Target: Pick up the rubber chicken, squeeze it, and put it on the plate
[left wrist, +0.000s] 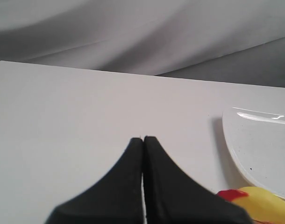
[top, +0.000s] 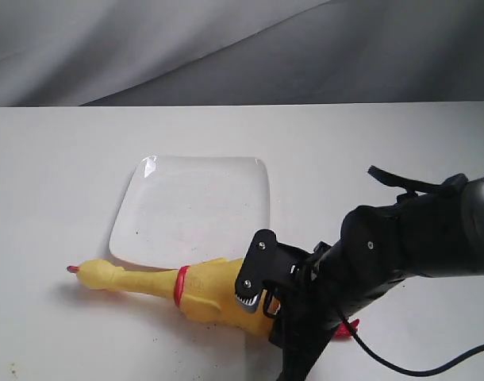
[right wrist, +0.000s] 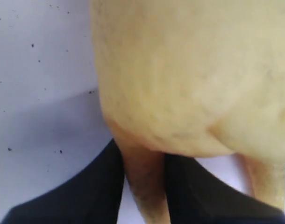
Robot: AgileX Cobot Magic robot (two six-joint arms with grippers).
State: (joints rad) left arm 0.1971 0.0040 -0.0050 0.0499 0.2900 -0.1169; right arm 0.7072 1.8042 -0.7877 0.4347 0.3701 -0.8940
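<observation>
Two pincers: my right pincer [right wrist: 143, 184] is closing on one thin leg of the rubber chicken [top: 202, 290], an easy handle I judge, while it lies on the desk [top: 51, 159] just beside the plate [top: 194, 206]; my left pincer [left wrist: 143, 142] hangs closed, empty.

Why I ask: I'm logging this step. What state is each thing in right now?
chicken: lying on the table along the plate's near edge, not on it.
plate: flat on the table, empty.
right gripper: closing on one leg of the chicken.
left gripper: shut, holding nothing.
</observation>
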